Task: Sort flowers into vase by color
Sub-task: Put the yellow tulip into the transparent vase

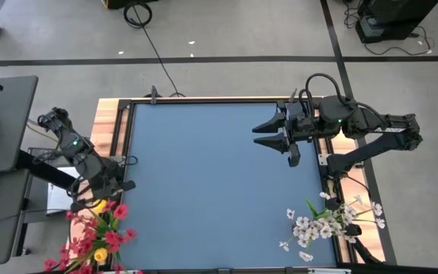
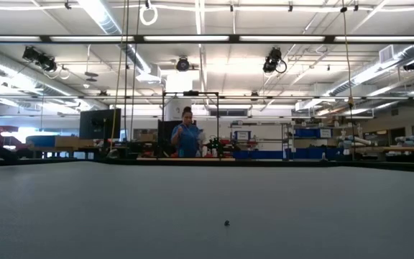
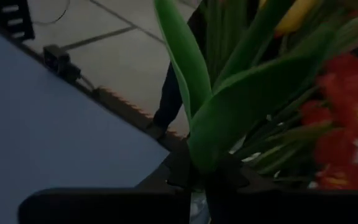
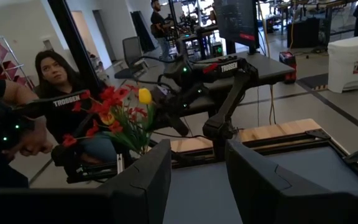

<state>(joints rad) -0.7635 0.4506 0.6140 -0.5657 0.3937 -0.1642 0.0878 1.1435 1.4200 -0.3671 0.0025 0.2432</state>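
Note:
A bunch of red flowers [image 1: 97, 237] with a yellow tulip [image 1: 98, 206] stands at the table's near left corner; what it stands in is hidden under the blossoms. My left gripper [image 1: 106, 195] is right above this bunch, shut on a tulip's green stem among long leaves [image 3: 241, 106]. The red flowers [image 3: 347, 118] crowd beside it. A spray of white flowers [image 1: 327, 222] stands at the near right corner. My right gripper [image 1: 268, 135] hovers open over the table's far right part, holding nothing. Its wrist view shows the red bunch [image 4: 114, 115] and the yellow tulip [image 4: 144, 95]. My left gripper pinches the yellow tulip low on its stem, where the long leaves meet [image 3: 205, 163], between its two dark fingertips [image 3: 232, 177]. The leaves and a yellow bud [image 3: 294, 15] reach away from the fingers. The stem's lower end is hidden by the gripper.
The blue table top [image 1: 211, 183] lies between the two bunches. A wooden strip [image 1: 106, 125] edges its left side. Cables run over the floor beyond the far edge. A person [image 4: 55, 93] sits beyond the left side, and another person [image 2: 186, 137] stands far behind the table.

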